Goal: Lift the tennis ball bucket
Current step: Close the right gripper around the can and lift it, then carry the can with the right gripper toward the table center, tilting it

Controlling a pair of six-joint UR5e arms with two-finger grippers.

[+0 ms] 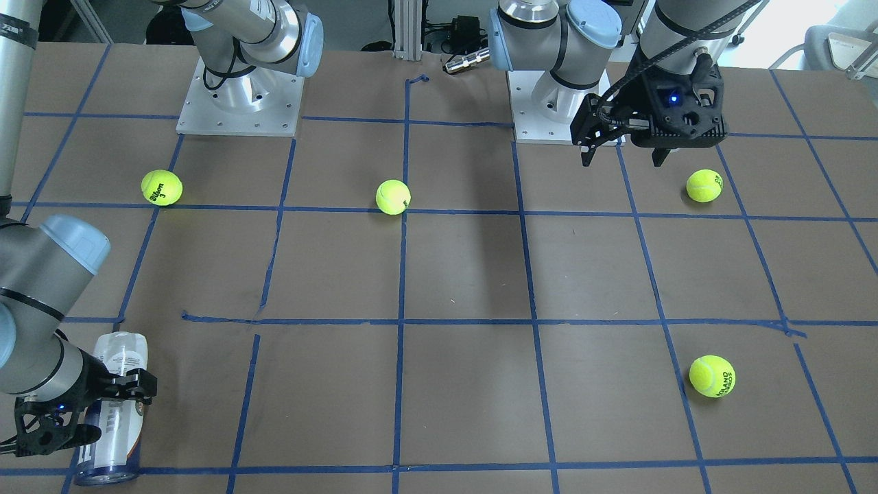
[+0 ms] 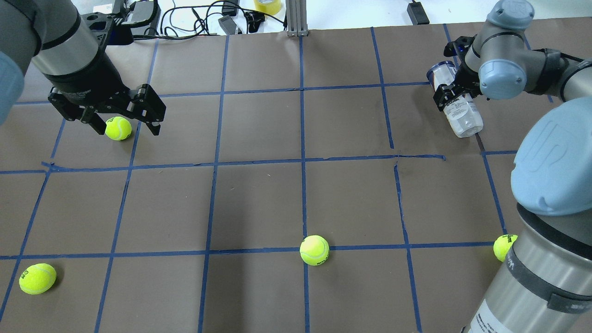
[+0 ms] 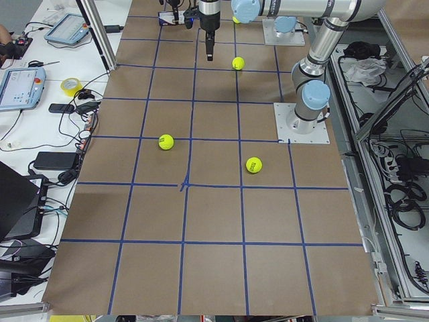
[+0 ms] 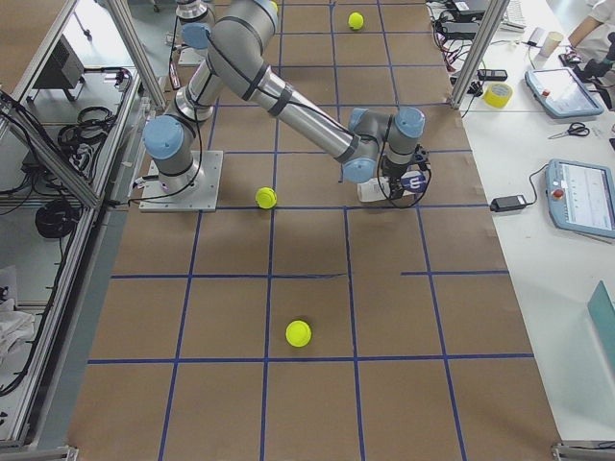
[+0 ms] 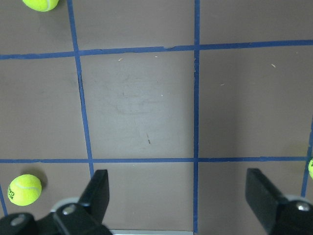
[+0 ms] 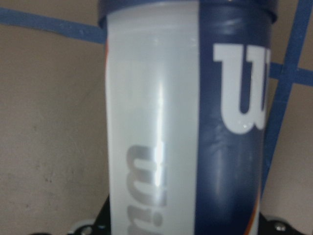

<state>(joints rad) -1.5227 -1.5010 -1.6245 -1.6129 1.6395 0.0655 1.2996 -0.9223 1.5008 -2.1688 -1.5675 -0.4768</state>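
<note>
**Lifting the can straight and steady**

My right gripper (image 2: 452,95) is pinched across the body of the tennis ball bucket (image 2: 464,121). The bucket is near the corner where the operators' edge meets the right end of the bench, lying aslant across a blue tape line. I cannot tell whether it is already clear of the surface.

In my wrist view the navy "W" label fills the frame, so I judge the grip sits partway along the body, not at either end. The plastic looks thin and slick. I want a firm, even squeeze that won't dent it, and a slow vertical rise with the wrist level, so the long can doesn't swing or slip.

My left gripper (image 5: 181,196) hangs spread and empty near the robot's edge at the left end, and has no part in this.
</note>
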